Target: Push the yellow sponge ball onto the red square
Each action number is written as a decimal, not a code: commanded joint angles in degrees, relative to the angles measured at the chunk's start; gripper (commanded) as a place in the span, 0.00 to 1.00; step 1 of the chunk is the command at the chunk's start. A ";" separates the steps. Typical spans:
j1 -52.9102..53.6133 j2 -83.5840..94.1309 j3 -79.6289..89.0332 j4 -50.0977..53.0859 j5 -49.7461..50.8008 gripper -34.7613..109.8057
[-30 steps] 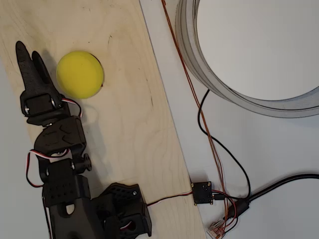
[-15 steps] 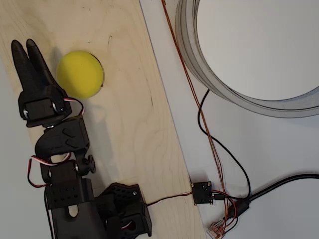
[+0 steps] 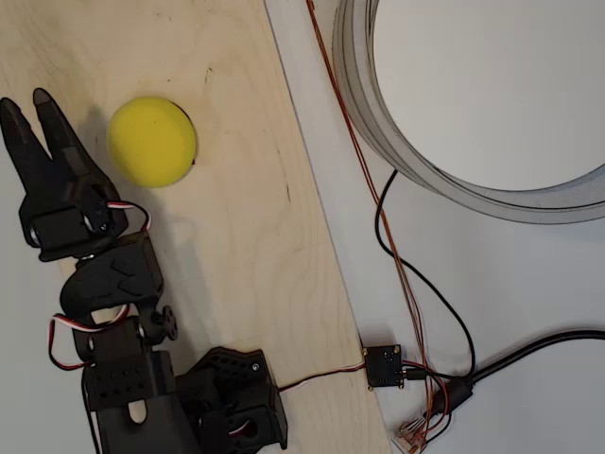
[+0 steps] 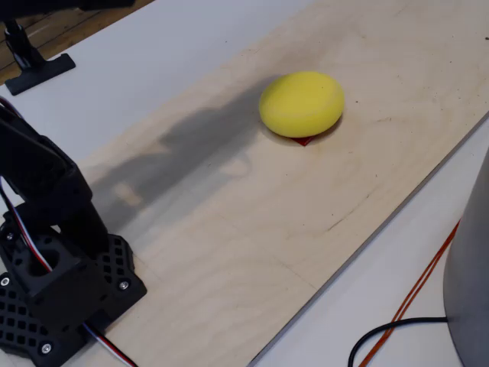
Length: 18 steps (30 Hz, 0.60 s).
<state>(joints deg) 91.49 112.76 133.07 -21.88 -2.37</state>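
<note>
In the overhead view the ball (image 3: 151, 140) lies in the upper left of the frame on the wooden board (image 3: 255, 236), and only a sliver of the red square (image 3: 193, 163) peeks out at its lower right edge; in the fixed view the same sliver (image 4: 303, 141) shows under the ball's (image 4: 302, 103) near side, in the upper middle of that frame. So the ball appears to sit already on the square, covering nearly all of it, and the push looks as good as finished. The gripper (image 3: 28, 106) stands at the far left of the overhead frame, its two black fingers pointing up and slightly left, their tips a narrow gap apart and nothing between them. The ball lies to the right of the fingers, near but clear of them, with bare board between. The fingers' long axis runs roughly up the frame, so their right flank faces the ball; any further sideways sweep to the right at this height would pass above the ball without touching it. If anything is left to do, it is at most a very light touch, and the safer course seems to be to keep the gripper clear. Being foam, the ball should roll or skid easily at a nudge.
</note>
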 commanded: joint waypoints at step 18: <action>0.09 -0.44 12.22 -21.62 -0.09 0.45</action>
<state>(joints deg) 93.69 110.74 142.82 -36.39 3.16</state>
